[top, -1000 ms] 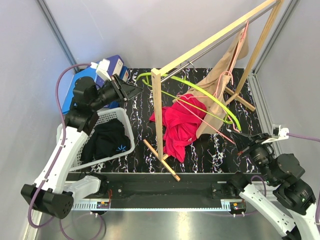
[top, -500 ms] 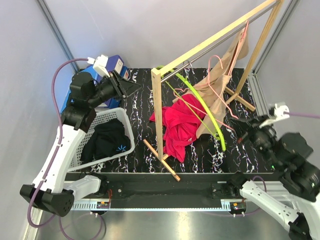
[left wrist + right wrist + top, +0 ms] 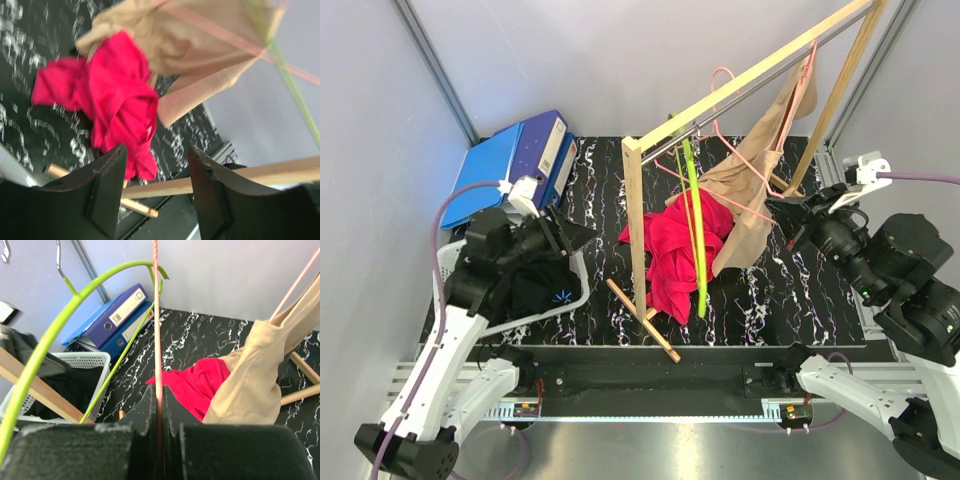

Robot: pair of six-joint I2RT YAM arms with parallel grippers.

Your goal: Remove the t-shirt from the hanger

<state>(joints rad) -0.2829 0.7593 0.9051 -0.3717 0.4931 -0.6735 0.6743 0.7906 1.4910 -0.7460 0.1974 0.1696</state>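
The right end effector (image 3: 157, 390) has its fingers pressed together on a thin wire of the pink hanger (image 3: 155, 315), which runs straight up from the fingertips. The hanger is bare, probably held there to be hung back on the rail. Left of that wire arcs a bare green hanger (image 3: 60, 325). Ahead and to the right hangs the beige t-shirt (image 3: 250, 385), not yet off, with another pink wire entering its top. That wire and the pinched one are of two hangers.

The left end effector (image 3: 156, 150) is spread and empty, seemingly readied to take the rack's wooden post. Ahead of it a red garment (image 3: 115, 100) lies crumpled on the worktop (image 3: 30, 125), with the beige shirt beyond. Its view is blurred, and the shirt's folds hide how it sits on the hanger.
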